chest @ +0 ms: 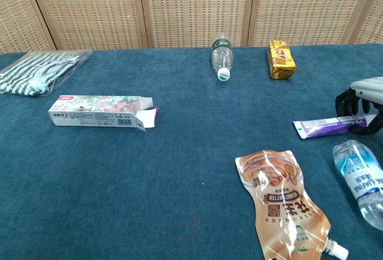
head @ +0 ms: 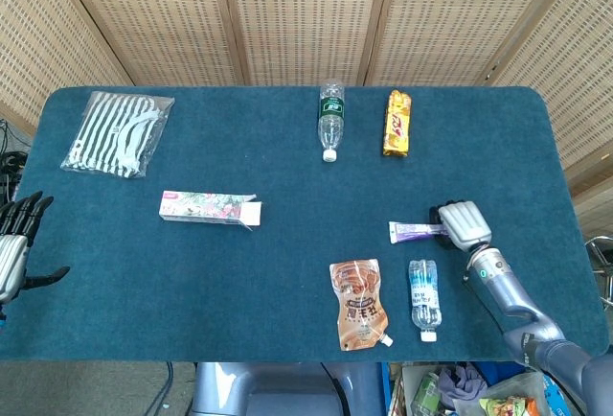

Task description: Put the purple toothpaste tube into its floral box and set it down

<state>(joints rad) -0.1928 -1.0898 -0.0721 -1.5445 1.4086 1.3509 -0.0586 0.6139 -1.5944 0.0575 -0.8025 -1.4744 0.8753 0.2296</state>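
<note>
Your right hand (head: 462, 222) sits low on the right side of the head view, fingers curled around the cap end of the purple toothpaste tube (head: 415, 233). It looks clamped on the tube, and the tube looks tipped up a little at its flat end in the chest view. Squeeze just enough so the tube does not slip, and lift it straight up, staying away from the small water bottle (head: 423, 297) just below it and the brown peanut butter pouch (head: 359, 314) lower left. Keep the tube flat and level so its end can slide into the box.

The floral box (head: 209, 208) lies well apart, left of the middle of the bench (head: 287, 272), with its open flap facing right.

Your left hand (head: 13, 248) waits at the far left edge, fingers apart and holding nothing. It will need to hold the box.
</note>
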